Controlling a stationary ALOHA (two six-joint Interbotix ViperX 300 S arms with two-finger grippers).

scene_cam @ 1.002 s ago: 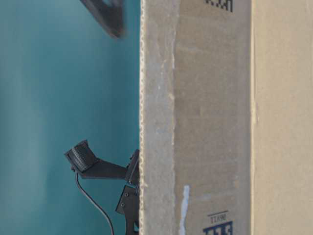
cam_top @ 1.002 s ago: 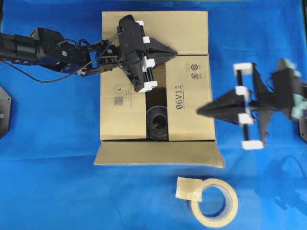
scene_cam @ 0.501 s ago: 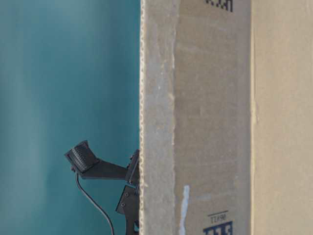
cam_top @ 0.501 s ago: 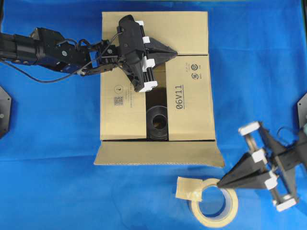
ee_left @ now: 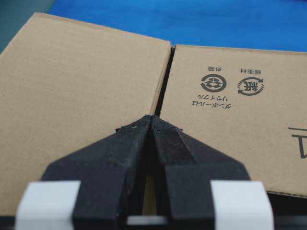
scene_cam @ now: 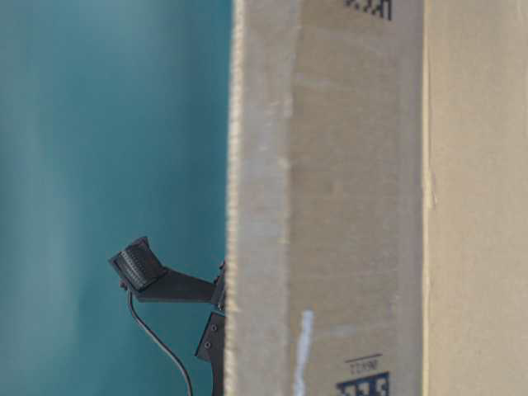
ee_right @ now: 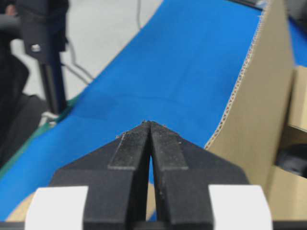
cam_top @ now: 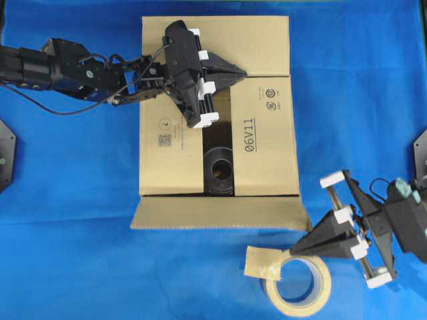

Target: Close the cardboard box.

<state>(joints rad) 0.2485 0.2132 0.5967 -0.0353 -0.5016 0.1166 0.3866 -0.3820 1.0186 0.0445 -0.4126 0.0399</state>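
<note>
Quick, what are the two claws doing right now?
Left gripper: closed, holding nothing, on the cardboard box.
Right gripper: closed, holding nothing.

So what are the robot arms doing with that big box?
They are closing the cardboard box. The left gripper, jaws shut, rests on the folded top flaps. The right gripper, jaws shut too, sits low by the near flap, which sticks out and is not yet folded over. A dark round thing shows through the gap. A tape roll lies nearby.

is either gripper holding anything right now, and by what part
Nothing is held. The left gripper is shut and empty, tips on the box top; the right gripper is shut and empty near the open flap.
</note>
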